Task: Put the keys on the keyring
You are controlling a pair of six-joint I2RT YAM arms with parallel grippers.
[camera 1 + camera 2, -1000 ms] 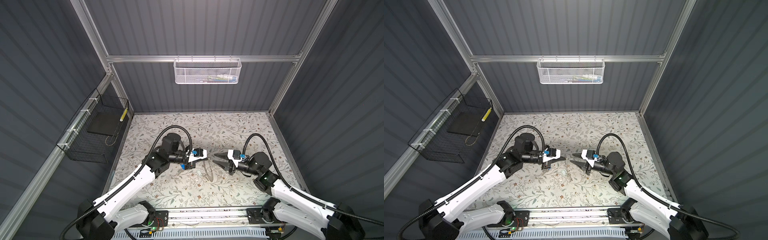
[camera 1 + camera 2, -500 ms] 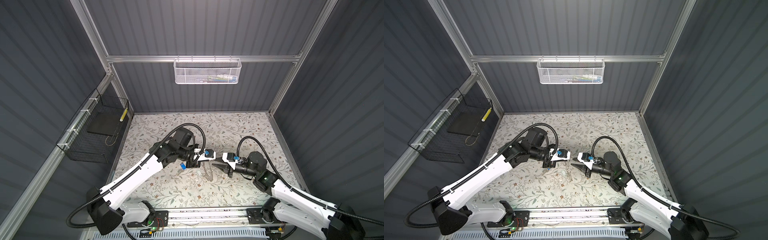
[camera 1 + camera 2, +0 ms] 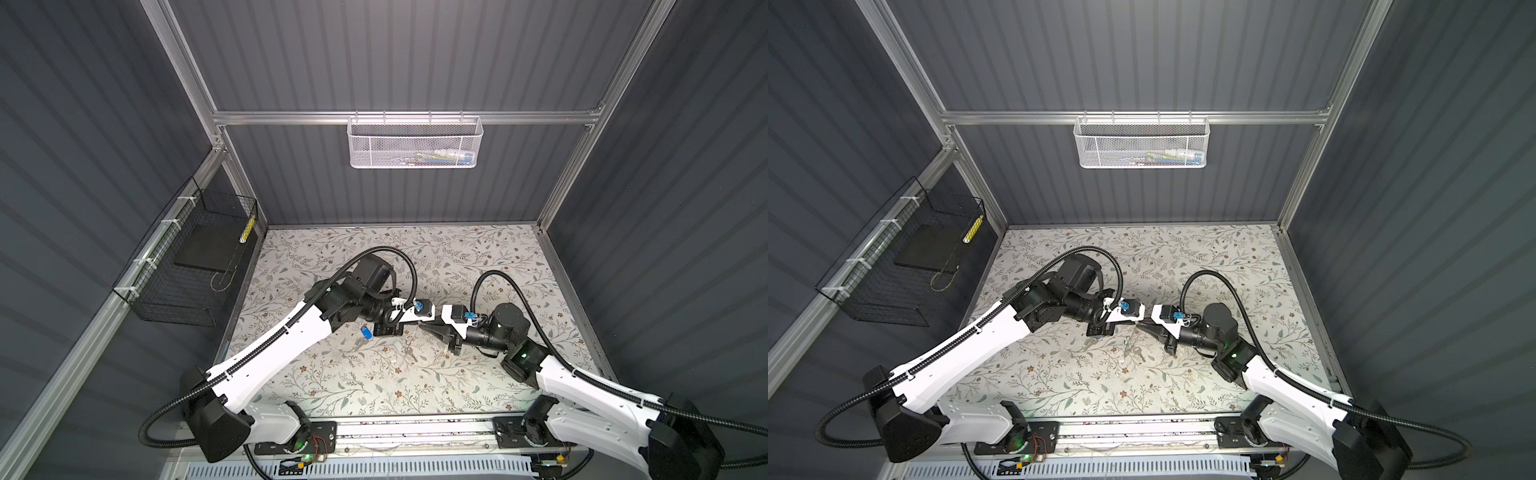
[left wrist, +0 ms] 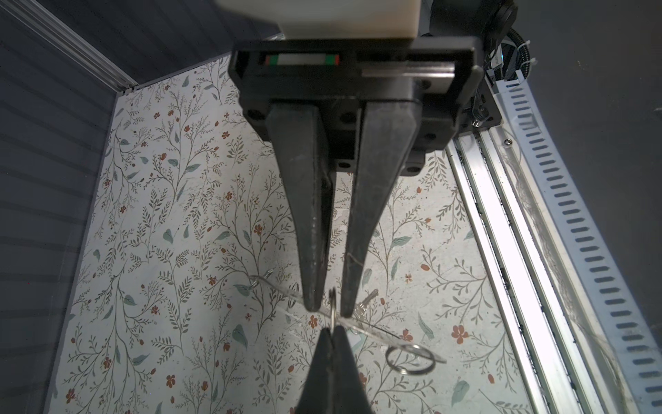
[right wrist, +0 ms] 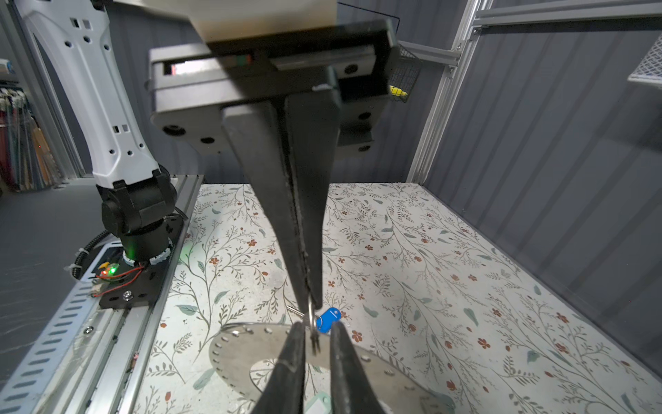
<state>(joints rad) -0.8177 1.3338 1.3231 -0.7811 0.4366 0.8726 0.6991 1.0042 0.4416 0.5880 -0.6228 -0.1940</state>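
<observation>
Grey perforated keyring [image 5: 243,344] slants over the desk [image 5: 430,269], left jaws clenched on a small split ring [image 4: 333,303] at its rim, right jaws slightly open around it, blue-headed key [image 5: 327,320] lying unthreaded nearby; opposing tugs might wrench the ring loose.

White shells on left arm [image 3: 282,345] and right arm [image 3: 590,386], black at joints and bases [image 3: 220,428]; 2 ribbed black cables [image 3: 382,248] arched off the wrists; blue plugs [image 3: 419,306] by each wrist; green light [image 3: 524,355] on right elbow; 2 dark tapered fingers [image 4: 308,215] per black mount [image 4: 358,89], round bolt holes in it; red-green-white stripe [image 4: 302,59] above; red wires [image 5: 118,276] at left base.
</observation>
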